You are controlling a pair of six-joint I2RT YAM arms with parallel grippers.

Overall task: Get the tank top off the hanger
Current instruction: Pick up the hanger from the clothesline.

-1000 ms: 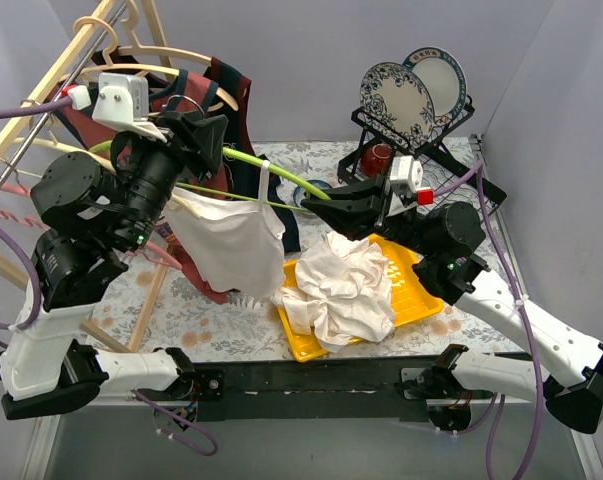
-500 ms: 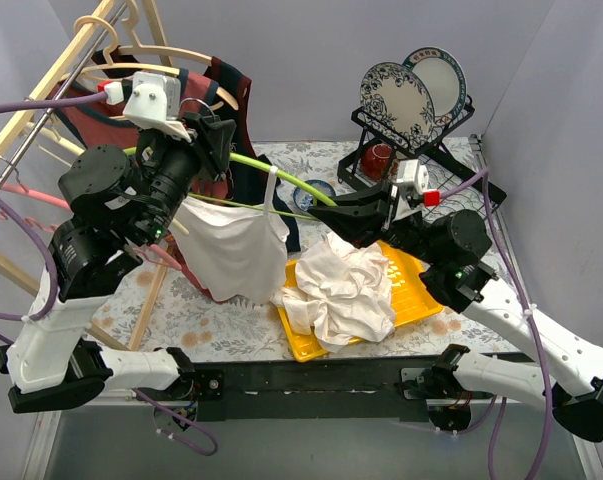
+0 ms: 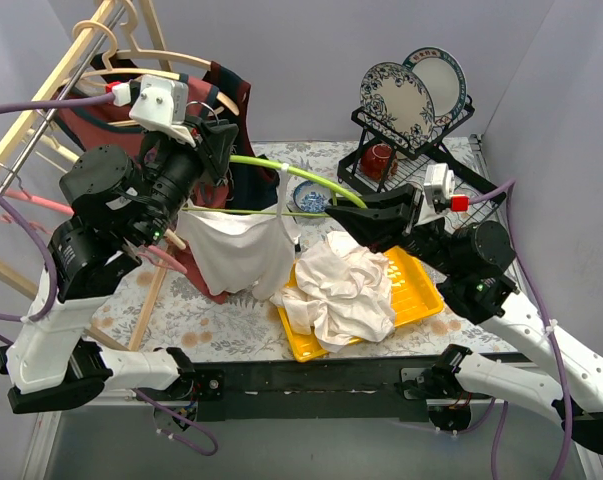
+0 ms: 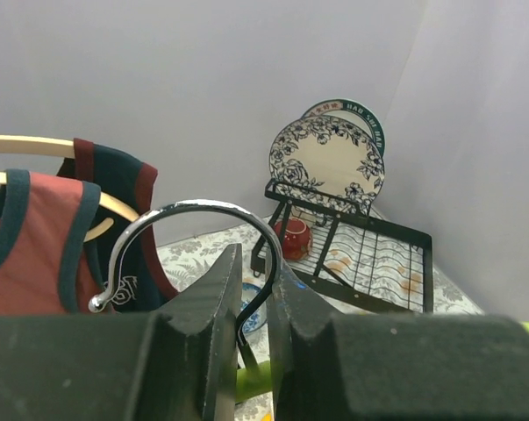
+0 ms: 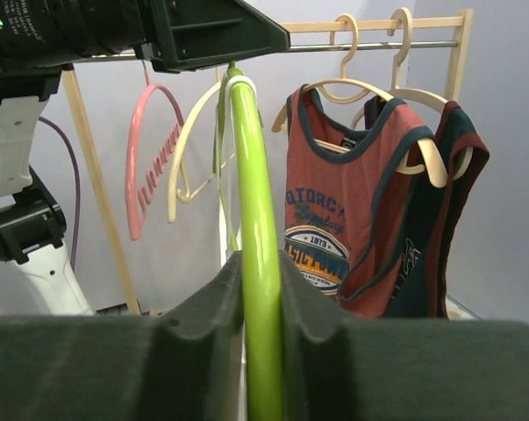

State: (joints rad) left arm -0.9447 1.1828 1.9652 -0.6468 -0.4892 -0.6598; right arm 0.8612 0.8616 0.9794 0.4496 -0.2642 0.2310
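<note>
A white tank top [image 3: 239, 255] hangs by its straps from a green hanger [image 3: 281, 170] held above the table. My left gripper [image 3: 221, 150] is shut on the hanger's metal hook [image 4: 203, 210], which sits between the jaws of the left gripper [image 4: 257, 289]. My right gripper [image 3: 333, 212] is opening around the right arm of the green hanger [image 5: 251, 219], the bar loose between the pads of the right gripper [image 5: 260, 289]. One white strap [image 5: 238, 83] loops over the bar further up, near the left gripper.
A yellow tray [image 3: 421, 290] holds a pile of white cloth [image 3: 341, 285]. A black dish rack [image 3: 421, 150] with plates [image 3: 399, 95] and a red cup [image 3: 378, 158] stands at the back right. A wooden clothes rail with red and navy tank tops [image 3: 191, 100] stands left. A blue bowl [image 3: 309, 193] lies mid-table.
Both arms have carried the hanger and tank top to the right. The right gripper has drawn back to the right along with it.
</note>
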